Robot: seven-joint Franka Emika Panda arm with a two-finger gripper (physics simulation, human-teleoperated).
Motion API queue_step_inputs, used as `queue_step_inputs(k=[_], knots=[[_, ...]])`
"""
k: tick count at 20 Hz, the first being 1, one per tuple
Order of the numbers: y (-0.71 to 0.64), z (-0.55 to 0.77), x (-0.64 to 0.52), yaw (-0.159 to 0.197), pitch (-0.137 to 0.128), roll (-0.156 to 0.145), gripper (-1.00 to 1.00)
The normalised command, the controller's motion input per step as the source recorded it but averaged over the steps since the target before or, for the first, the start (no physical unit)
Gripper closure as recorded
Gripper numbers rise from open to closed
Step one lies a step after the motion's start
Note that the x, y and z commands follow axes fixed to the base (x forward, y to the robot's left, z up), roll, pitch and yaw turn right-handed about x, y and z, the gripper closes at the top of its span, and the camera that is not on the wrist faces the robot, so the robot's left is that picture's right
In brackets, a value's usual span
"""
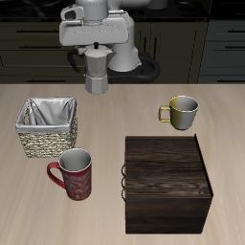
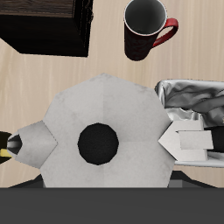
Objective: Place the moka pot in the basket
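Table (image 1: 115, 115) carries dark wooden box (image 1: 167, 182), wicker basket (image 1: 46, 126), red mug (image 1: 74, 175), yellow-handled mug (image 1: 181, 111). End effector (image 1: 97, 59) clamped on moka pot (image 1: 97, 69), lifted off table behind basket.

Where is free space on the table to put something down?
Bare table lies between the basket and the yellow-handled mug, below the held moka pot. It is crowded between the red mug and the dark wooden box.

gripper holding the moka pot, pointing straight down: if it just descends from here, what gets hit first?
Probably bare table. The gripper holds the moka pot off to the side of the basket, not over it, though depth is unclear.
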Motion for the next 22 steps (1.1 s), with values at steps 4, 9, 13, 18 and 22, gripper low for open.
queue_step_inputs(k=[4,9,13,18,22], knots=[[-0.36,0.16,0.05,-0.02,-0.005,-0.003,1.0],[-0.23,0.07,0.1,-0.021,0.031,0.011,1.0],[-0.29,0.04,0.13,-0.049,0.054,0.014,1.0],[-0.48,0.14,0.08,-0.025,-0.018,-0.031,1.0],[-0.47,0.08,0.1,-0.036,-0.012,-0.051,1.0]])
